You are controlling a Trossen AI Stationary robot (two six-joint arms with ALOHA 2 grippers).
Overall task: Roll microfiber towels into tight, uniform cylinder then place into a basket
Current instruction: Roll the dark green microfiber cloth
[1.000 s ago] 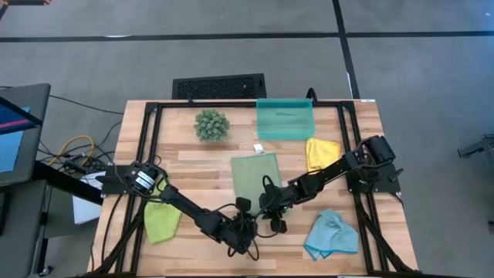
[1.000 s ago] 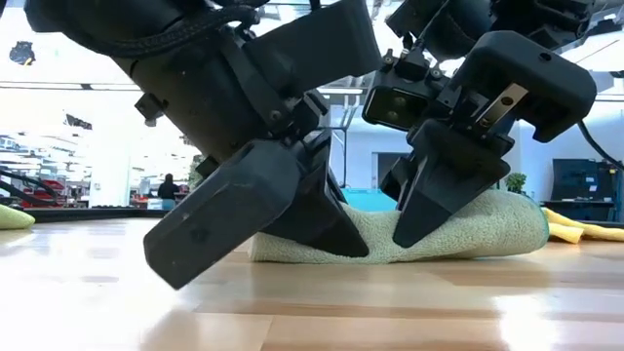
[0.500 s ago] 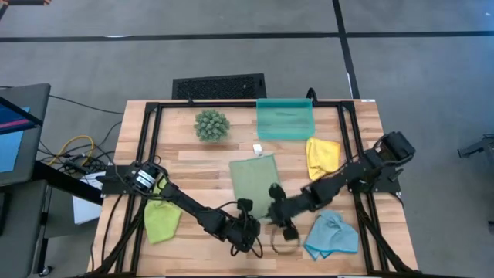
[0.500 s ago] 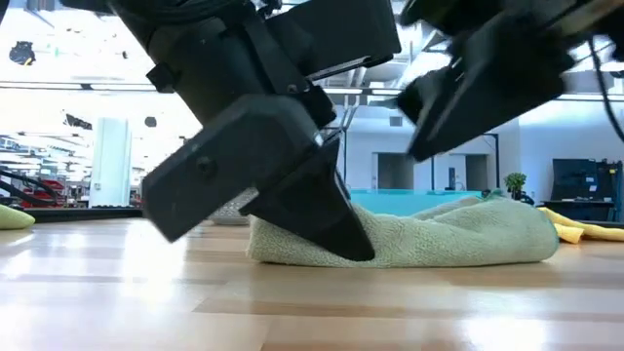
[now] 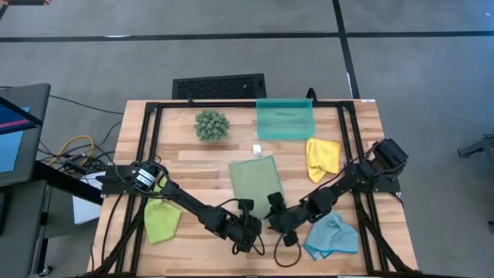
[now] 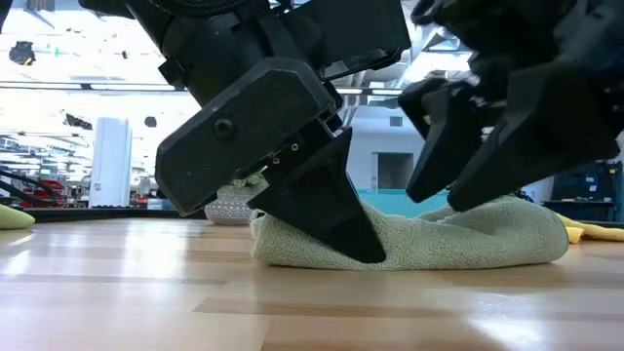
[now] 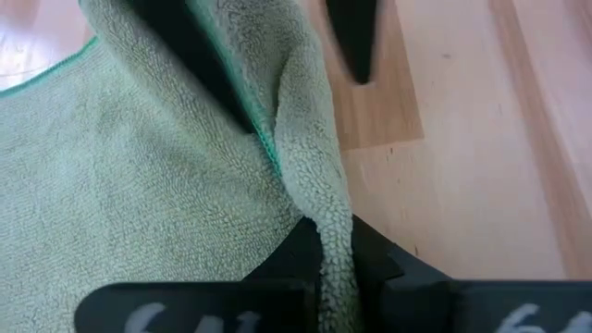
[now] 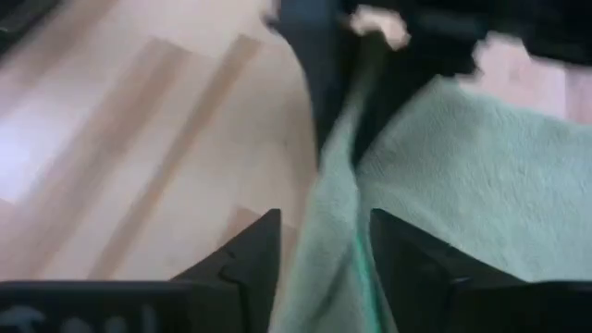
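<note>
From above, the sage towel (image 5: pixel 255 183) lay spread near the middle of the wooden desk (image 5: pixel 193 166), with its near edge lifted where both arms met. At that edge the left hand (image 5: pixel 248 228) was clamped shut on the sage towel, and the right hand (image 5: pixel 279 222) sat just beside it with its fingers parted around the same edge. Beyond the sage towel, at the far side of the desk, stood the teal basket (image 5: pixel 285 120), with a potted green succulent (image 5: pixel 211 124) to its left and a black grille (image 5: pixel 219 86) on the floor behind. A yellow towel (image 5: pixel 321 154) lay between the basket and the right arm, a blue towel (image 5: pixel 332 235) lay near the right hand, and a lime towel (image 5: pixel 161 220) lay under the left arm. At desk level, the sage towel (image 6: pixel 458 239) formed a low, loose hump, with the left hand (image 6: pixel 341 219) pressing down on its end and the right hand (image 6: pixel 458 156) tilted over its top. Past the left wrist, the closed fingers (image 7: pixel 365 254) pinched a raised fold of the sage towel (image 7: pixel 139 166), and the tips of the other hand showed beyond. Past the right wrist, the open fingers (image 8: pixel 254 250) straddled the sage towel's (image 8: pixel 462 185) upturned, teal-stitched edge without pinching it.
</note>
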